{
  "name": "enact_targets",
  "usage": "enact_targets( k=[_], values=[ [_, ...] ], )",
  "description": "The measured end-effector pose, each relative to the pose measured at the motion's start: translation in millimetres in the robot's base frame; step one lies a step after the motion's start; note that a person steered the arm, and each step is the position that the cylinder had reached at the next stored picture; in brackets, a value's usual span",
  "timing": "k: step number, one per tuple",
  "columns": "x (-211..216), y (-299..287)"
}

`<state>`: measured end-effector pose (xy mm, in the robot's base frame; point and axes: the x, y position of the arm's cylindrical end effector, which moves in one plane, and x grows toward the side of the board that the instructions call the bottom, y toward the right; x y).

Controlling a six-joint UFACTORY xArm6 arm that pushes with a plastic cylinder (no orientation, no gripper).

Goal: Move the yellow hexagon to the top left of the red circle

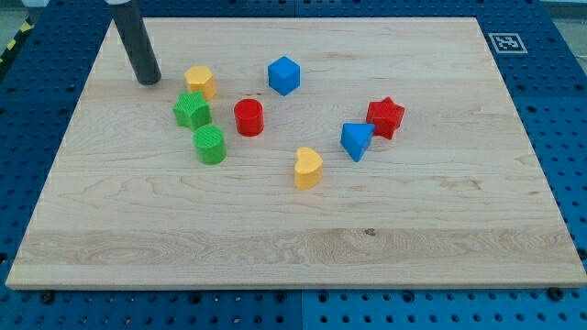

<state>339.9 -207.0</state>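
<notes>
The yellow hexagon [200,81] sits on the wooden board toward the view's top left. The red circle [249,117] stands below and to the right of it, a short gap apart. My tip [147,81] rests on the board just left of the yellow hexagon, with a small gap between them. The dark rod rises from the tip toward the view's top left.
A green star [192,111] lies right below the yellow hexagon, and a green circle [210,145] below that. A blue cube [284,75], a yellow heart [308,168], a blue triangle [356,140] and a red star [386,117] lie further right.
</notes>
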Motion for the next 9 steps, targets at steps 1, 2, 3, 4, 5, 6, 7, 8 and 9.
enact_targets(
  k=[1,2,3,4,5,6,7,8,9],
  values=[
    [3.5,1.8],
    [3.5,6.3],
    [3.5,31.1],
    [3.4,51.4],
    [3.4,57.5],
    [3.4,57.5],
    [3.4,59.3],
    [3.4,64.4],
    [3.4,65.0]
  ],
)
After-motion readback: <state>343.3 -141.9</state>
